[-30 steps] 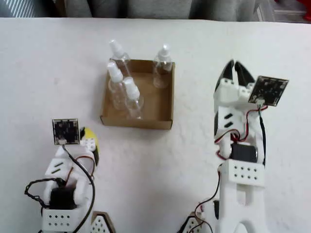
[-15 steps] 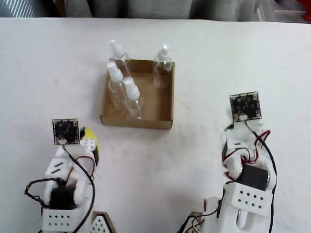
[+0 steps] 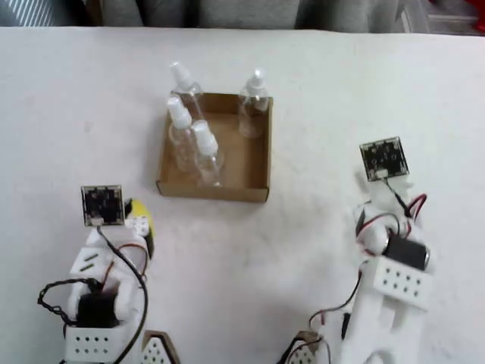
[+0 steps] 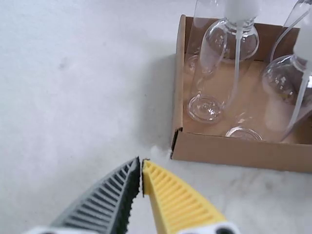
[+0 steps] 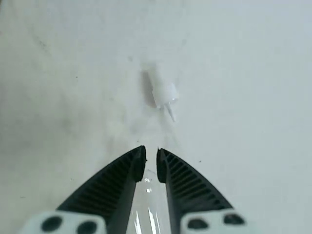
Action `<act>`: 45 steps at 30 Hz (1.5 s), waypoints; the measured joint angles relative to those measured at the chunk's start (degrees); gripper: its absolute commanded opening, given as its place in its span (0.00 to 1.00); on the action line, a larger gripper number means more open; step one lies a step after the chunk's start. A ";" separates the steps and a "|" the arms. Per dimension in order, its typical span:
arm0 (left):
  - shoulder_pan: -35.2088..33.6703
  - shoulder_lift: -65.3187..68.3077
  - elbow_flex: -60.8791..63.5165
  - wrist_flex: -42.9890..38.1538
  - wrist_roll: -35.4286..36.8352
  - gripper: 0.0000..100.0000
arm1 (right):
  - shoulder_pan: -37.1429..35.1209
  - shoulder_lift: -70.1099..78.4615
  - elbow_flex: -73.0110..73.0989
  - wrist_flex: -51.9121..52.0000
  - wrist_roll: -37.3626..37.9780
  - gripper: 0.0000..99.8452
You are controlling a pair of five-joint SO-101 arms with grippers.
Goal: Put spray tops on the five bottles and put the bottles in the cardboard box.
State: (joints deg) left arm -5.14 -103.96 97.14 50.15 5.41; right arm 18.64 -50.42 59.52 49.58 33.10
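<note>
Left gripper closed, empty, just beside brown cardboard box. Four clear plastic spray bottles upright in box. Right gripper nearly closed; loose white spray top lies on white table ahead.

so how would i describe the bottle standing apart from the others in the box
Look at the open cardboard box in the middle of the white table. One bottle stands upright in its far corner on the right arm's side. It stands alone there, while the other three crowd the opposite side.
</note>
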 measured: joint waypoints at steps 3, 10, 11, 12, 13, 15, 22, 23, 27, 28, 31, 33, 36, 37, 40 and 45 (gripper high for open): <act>0.00 0.00 0.00 0.00 0.00 0.03 | 0.09 9.67 -5.27 -0.35 0.18 0.05; 0.00 0.00 0.00 0.00 0.00 0.03 | 0.09 26.46 -17.32 -0.35 0.35 0.18; 0.00 0.00 0.00 0.00 0.00 0.03 | 0.09 28.48 -18.81 -0.35 0.44 0.17; 0.00 0.00 0.00 0.00 0.00 0.03 | 0.09 30.42 -20.40 -0.35 0.53 0.17; 0.00 0.00 0.00 0.00 0.00 0.03 | 0.09 32.44 -21.98 -0.35 0.53 0.16; 0.00 0.00 0.00 0.00 0.00 0.03 | 0.09 37.01 -25.67 -0.35 0.53 0.16; 0.00 0.00 0.00 0.00 0.00 0.03 | -0.62 55.74 -39.91 -0.35 0.53 0.16; 0.00 0.00 0.00 0.00 0.00 0.03 | -0.70 58.55 -41.85 -0.35 0.53 0.16; 0.00 0.00 0.00 0.00 0.00 0.03 | -1.23 67.69 -48.35 -0.35 0.53 0.16; 0.00 0.00 0.00 0.00 0.00 0.03 | -1.23 69.89 -49.67 -0.44 0.53 0.16; 0.00 0.00 0.00 0.00 0.00 0.03 | -1.05 74.64 -52.66 -0.44 0.53 0.16; 0.00 0.00 0.00 0.00 0.00 0.03 | -1.23 76.57 -54.24 -0.35 0.53 0.16; 0.00 0.00 0.00 0.00 0.00 0.03 | -1.58 77.98 -55.30 -0.26 0.53 0.12; 0.00 0.00 0.00 0.00 0.00 0.03 | -1.58 78.15 -55.47 -0.26 0.53 0.08; 0.00 0.00 0.00 0.00 0.00 0.03 | -1.58 78.24 -55.74 -0.35 0.53 0.01; 0.00 0.00 0.00 0.00 0.00 0.03 | -1.58 78.24 -56.62 -0.35 0.53 0.02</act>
State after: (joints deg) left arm -5.14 -103.96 97.14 50.15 5.41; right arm 17.05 27.82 2.90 49.23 33.63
